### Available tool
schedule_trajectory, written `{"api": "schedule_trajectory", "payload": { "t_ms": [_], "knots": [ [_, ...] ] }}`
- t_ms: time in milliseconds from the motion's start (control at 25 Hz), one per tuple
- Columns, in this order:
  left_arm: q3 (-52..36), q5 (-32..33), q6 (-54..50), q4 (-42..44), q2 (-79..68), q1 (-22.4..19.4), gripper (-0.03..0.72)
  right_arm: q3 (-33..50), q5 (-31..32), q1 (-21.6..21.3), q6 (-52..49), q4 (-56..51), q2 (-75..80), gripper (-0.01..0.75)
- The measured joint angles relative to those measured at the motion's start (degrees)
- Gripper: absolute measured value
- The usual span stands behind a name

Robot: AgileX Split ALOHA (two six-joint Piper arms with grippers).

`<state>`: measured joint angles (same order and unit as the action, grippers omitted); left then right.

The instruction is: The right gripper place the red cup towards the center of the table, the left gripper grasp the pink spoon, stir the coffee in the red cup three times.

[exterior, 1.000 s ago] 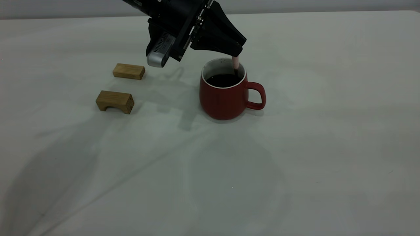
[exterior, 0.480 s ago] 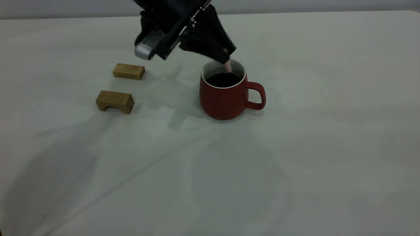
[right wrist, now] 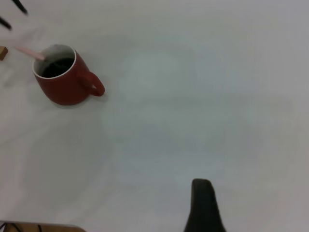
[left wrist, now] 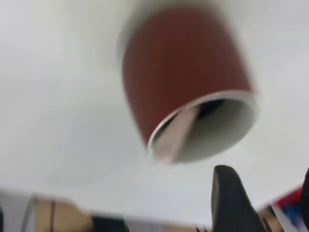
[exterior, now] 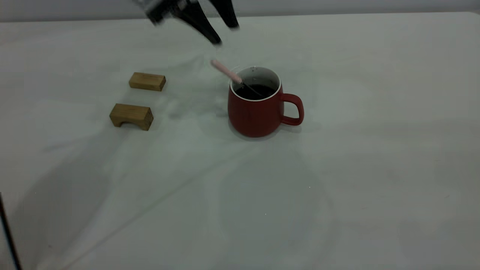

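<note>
The red cup (exterior: 258, 112) stands upright near the middle of the table (exterior: 337, 187), handle to the right, with dark coffee (exterior: 255, 91) inside. The pink spoon (exterior: 225, 71) rests in the cup, free of any grip, its handle leaning over the left rim. My left gripper (exterior: 225, 34) hangs open and empty above and behind the cup's left side. Its wrist view shows the cup (left wrist: 183, 67) and spoon handle (left wrist: 176, 133) beyond the open gripper (left wrist: 265, 174). The right wrist view sees the cup (right wrist: 63, 89) and spoon (right wrist: 26, 51) far off; one of the right gripper's fingers (right wrist: 203, 205) shows, nothing beside it.
Two small tan wooden blocks (exterior: 147, 81) (exterior: 131, 116) lie left of the cup. A thin dark line (exterior: 7, 232) crosses the lower left corner. Bare tabletop spreads in front of and to the right of the cup.
The left gripper opened and let go of the spoon, then rose up and back to the left. The spoon tipped over and now leans on the cup's left rim.
</note>
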<state>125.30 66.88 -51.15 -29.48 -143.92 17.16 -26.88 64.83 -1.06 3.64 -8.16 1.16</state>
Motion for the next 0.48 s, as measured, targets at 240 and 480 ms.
{"api": "schedule_trajectory", "payload": {
  "t_ms": [240, 480],
  "knots": [
    [4.93, 0.0, 0.64, 9.39, 3.77, 0.0, 0.42, 0.0, 0.0, 0.0, 0.0, 0.0, 0.0, 0.592],
    [4.97, 0.0, 28.89, 22.2, 9.62, 0.0, 0.42, 0.0, 0.0, 0.0, 0.0, 0.0, 0.0, 0.592]
  ]
}}
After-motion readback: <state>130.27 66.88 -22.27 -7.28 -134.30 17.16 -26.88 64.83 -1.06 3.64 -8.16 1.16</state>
